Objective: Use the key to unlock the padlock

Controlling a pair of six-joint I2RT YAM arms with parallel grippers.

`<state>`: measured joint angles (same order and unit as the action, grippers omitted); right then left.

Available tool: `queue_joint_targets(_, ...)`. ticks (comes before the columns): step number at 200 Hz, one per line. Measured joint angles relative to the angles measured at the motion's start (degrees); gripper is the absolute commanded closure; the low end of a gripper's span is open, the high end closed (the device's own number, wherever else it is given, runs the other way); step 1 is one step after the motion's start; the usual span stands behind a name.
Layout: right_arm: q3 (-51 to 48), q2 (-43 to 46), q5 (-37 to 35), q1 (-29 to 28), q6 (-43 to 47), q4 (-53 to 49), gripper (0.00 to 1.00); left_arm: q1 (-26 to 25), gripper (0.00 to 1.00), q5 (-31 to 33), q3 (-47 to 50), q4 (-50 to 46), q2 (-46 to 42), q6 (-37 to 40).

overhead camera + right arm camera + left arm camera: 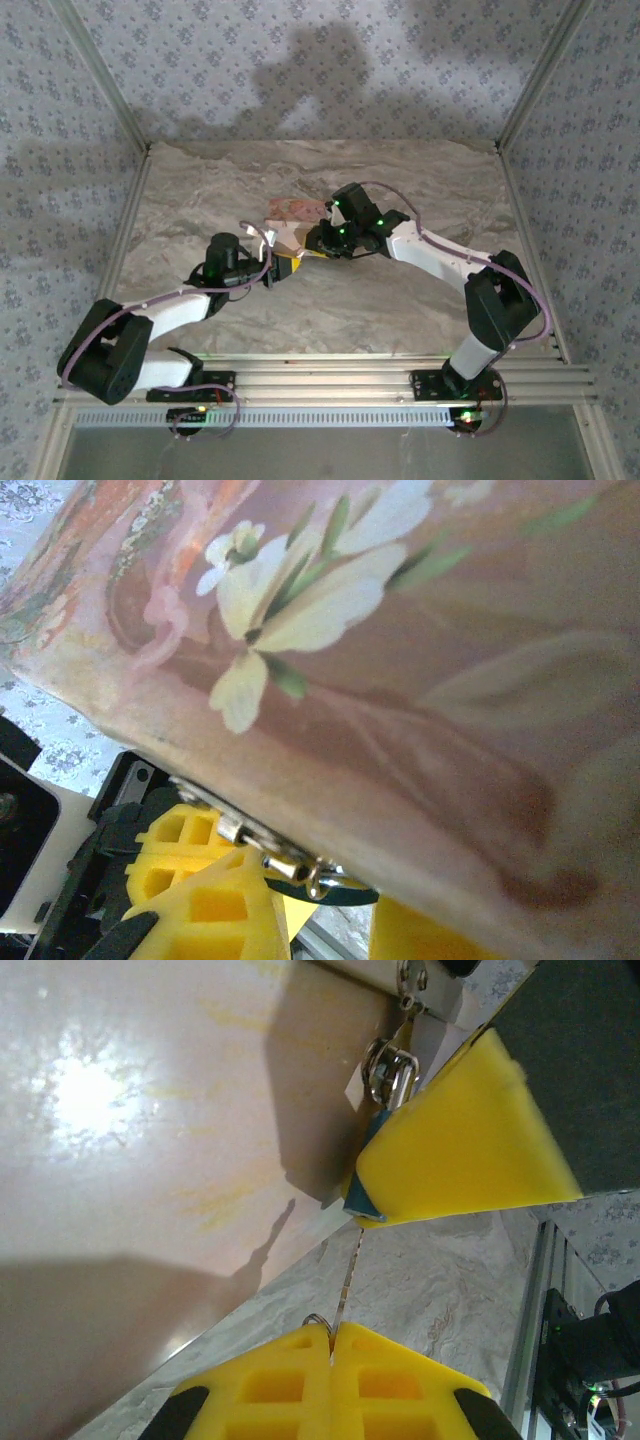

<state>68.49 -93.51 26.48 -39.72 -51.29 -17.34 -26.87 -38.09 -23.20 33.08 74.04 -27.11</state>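
My left gripper (332, 1332) is shut on the key (347, 1278); its thin blade runs up from the yellow fingertips to the underside of the padlock (361, 1200). Little of the blue padlock body shows, as a yellow finger (460, 1140) of my right gripper covers it. The silver shackle (390, 1072) hangs through the hasp of a floral box (400, 630). In the right wrist view my right gripper (320, 920) is shut around the dark padlock (322, 891) under the hasp. From above, the left gripper (283, 266) and right gripper (318, 243) meet at the box's front.
The floral box (292, 212) sits mid-table on the marbled surface (380, 300). Patterned walls with metal frame posts (125, 215) close in the left, right and back. An aluminium rail (330, 385) runs along the near edge by the arm bases.
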Motion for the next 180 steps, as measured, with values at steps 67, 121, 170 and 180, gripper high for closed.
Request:
queue_joint_targets(67,-1.1,0.3,0.2,-0.1,-0.2,0.9,1.0,0.0,1.0,0.0,0.0,0.4,1.1,-1.1)
queue_joint_targets(121,-1.7,0.3,0.4,-0.4,-0.2,1.3,1.0,-0.3,1.0,0.0,-0.1,0.6,1.5,-1.1)
queue_joint_targets(170,-1.7,0.3,1.2,-0.4,-0.4,1.4,1.0,-1.1,1.0,1.0,0.1,0.6,1.4,-1.1)
queue_joint_targets(180,-1.7,0.3,1.4,-0.3,-0.4,1.4,1.0,-1.3,1.0,1.3,0.2,0.7,1.4,-1.1)
